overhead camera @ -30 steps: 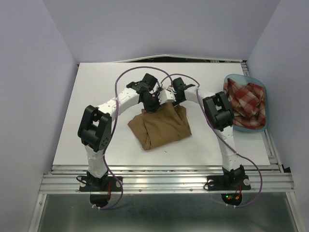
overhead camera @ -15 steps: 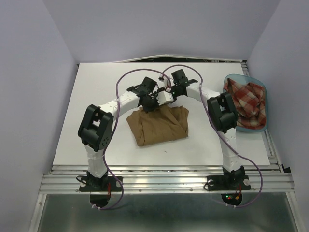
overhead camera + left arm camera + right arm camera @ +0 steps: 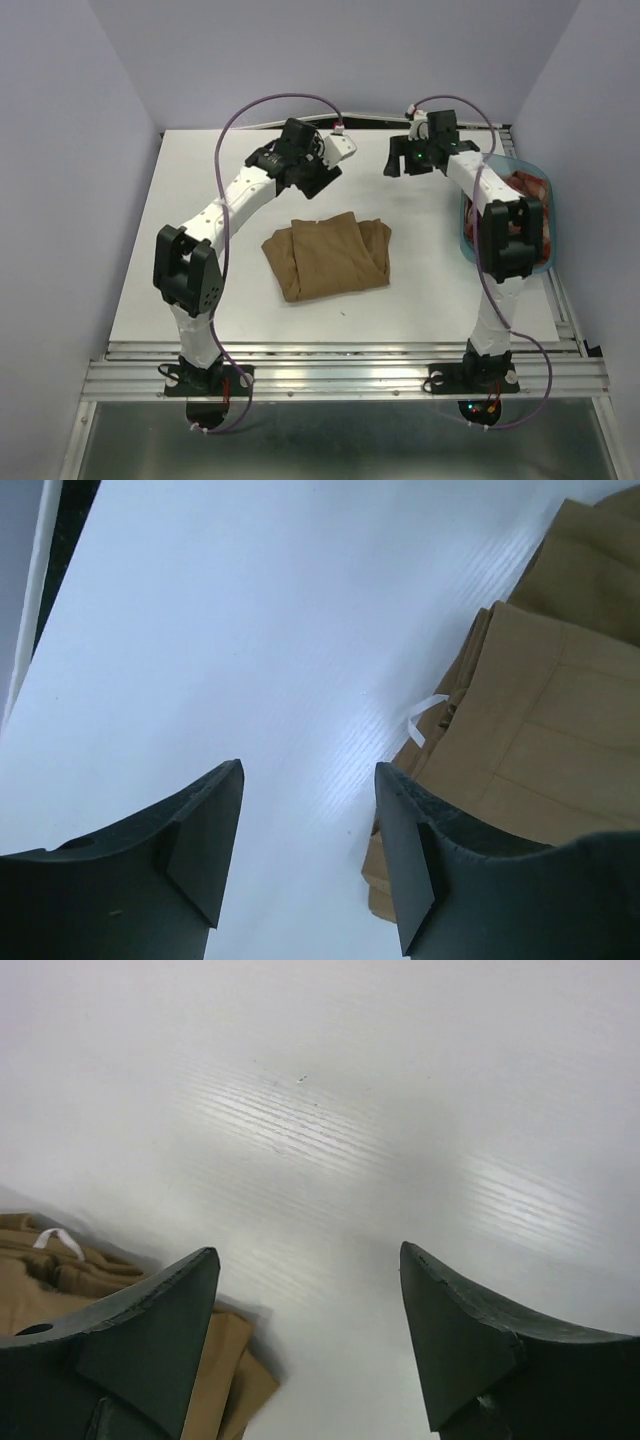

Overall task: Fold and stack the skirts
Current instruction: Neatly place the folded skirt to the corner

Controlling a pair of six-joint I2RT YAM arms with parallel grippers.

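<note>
The tan-brown skirt (image 3: 328, 257) lies folded in a flat, roughly square pile in the middle of the white table (image 3: 190, 210). The red-and-cream plaid skirt (image 3: 533, 186) sits bunched in the blue tub (image 3: 478, 164) at the right, partly hidden by my right arm. My left gripper (image 3: 318, 183) hangs open above the table behind the tan skirt, touching nothing. Its wrist view shows the tan skirt (image 3: 540, 740) and a white label loop (image 3: 425, 716) to the right of the open gripper (image 3: 310, 770). My right gripper (image 3: 393, 163) is open and empty at the back, with the tan skirt's corner (image 3: 228, 1365) at lower left of the right gripper (image 3: 307, 1252).
The tub stands at the table's right edge, close to my right arm's elbow. Purple cables loop over both arms. Lilac walls close in the table on the left, back and right. A metal rail runs along the near edge.
Both grippers opened and let go of the tan skirt's back edge, then rose and drew back. The right arm swung toward the back right. The skirt now lies flat.
</note>
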